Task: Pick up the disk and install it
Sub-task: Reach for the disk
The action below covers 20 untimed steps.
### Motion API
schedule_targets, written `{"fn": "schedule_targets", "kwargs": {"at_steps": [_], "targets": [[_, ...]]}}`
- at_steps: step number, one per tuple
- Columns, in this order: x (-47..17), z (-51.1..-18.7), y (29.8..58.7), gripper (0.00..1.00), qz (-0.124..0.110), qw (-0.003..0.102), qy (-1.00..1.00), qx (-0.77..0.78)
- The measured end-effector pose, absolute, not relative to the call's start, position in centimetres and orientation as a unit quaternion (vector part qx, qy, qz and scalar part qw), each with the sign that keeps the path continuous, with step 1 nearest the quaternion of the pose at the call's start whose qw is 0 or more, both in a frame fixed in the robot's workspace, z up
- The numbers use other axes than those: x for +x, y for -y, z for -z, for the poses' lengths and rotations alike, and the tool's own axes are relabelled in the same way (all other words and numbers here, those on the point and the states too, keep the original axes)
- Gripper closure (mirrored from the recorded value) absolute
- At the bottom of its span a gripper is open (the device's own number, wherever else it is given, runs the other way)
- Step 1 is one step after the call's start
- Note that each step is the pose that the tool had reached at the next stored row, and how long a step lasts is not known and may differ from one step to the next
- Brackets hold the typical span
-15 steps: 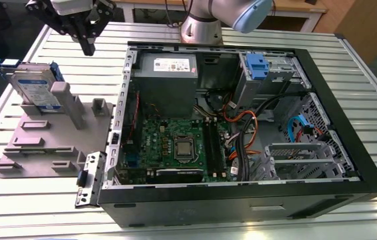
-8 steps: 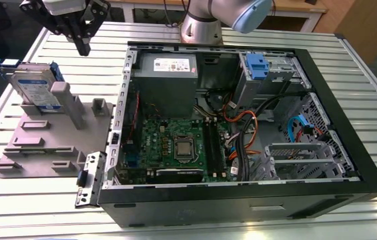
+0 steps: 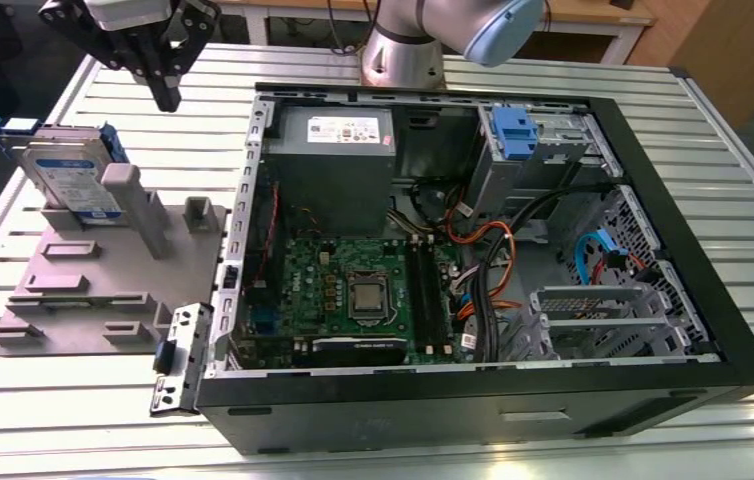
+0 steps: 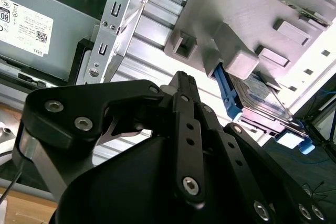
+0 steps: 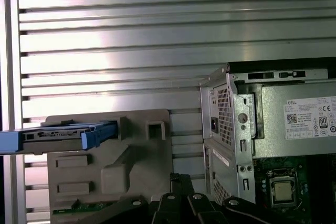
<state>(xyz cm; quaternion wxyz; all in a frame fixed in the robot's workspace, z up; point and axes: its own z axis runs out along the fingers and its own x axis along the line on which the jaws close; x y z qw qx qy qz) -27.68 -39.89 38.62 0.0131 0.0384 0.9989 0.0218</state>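
My gripper (image 3: 165, 98) hangs above the desk (image 3: 70, 420), jaws pinched together on nothing. I see the disk (image 3: 68, 172) standing on edge in the grey fixture (image 3: 84, 290), on the exterior view's left of the open computer case (image 3: 484, 400).

Even bright light from above, white glare bands on the ribbed worktop (image 5: 157, 40), blown-out patch in the second wrist view, computer case (image 3: 677, 200) interior shadowed, black hand (image 4: 182, 77) dim close-up

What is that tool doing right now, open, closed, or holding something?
Tool: closed, holding nothing; the disk stands untouched in its grey stand.
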Motion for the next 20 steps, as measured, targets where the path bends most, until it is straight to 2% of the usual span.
{"fn": "schedule_targets", "kwargs": {"at_steps": [20], "targets": [[-31.8,-38.2,39.9,0.89,-0.022,0.013,-0.999,0.038]]}}
